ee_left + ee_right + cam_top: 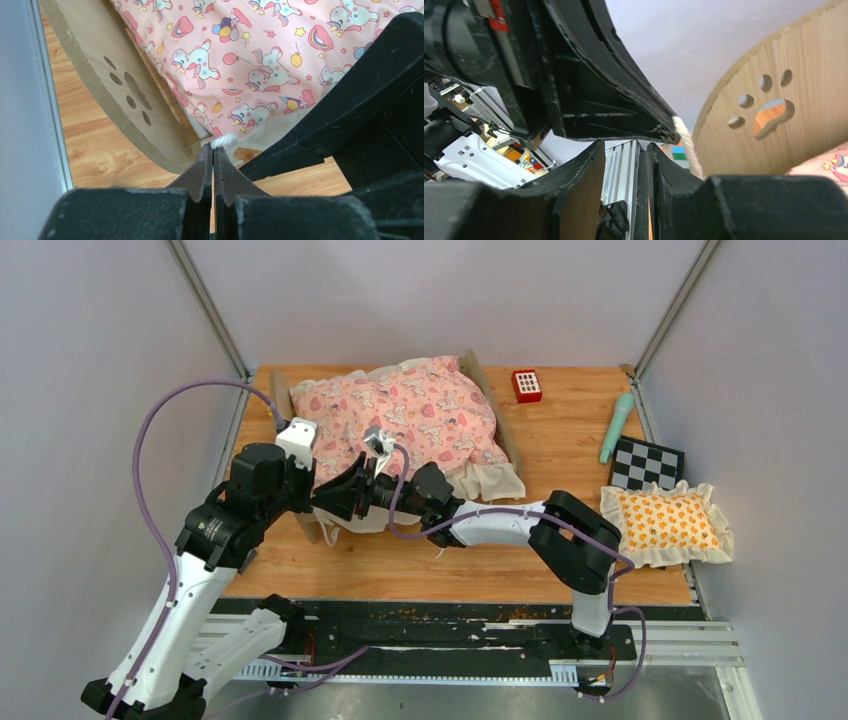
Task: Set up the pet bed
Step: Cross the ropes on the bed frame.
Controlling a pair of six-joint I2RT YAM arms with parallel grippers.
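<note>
Pale lavender walls close in a wooden table (570, 455). On its far left half lies the pet bed (405, 425), with the pink unicorn quilt (260, 55) puffed over it and the paw-print headboard (85, 45) at the near left end. The left end effector (213, 150) sits by the headboard, fingers pressed together, pinching a white twisted cord. The right end effector (625, 147) is just beside it, fingers slightly parted with nothing between them. An orange frilled pillow (668, 522) lies well apart at the right edge.

The light-wood pet bed (405, 420), paw-cutout headboard (125, 95) upright, lies diagonally under its pink unicorn quilt (425, 405).
</note>
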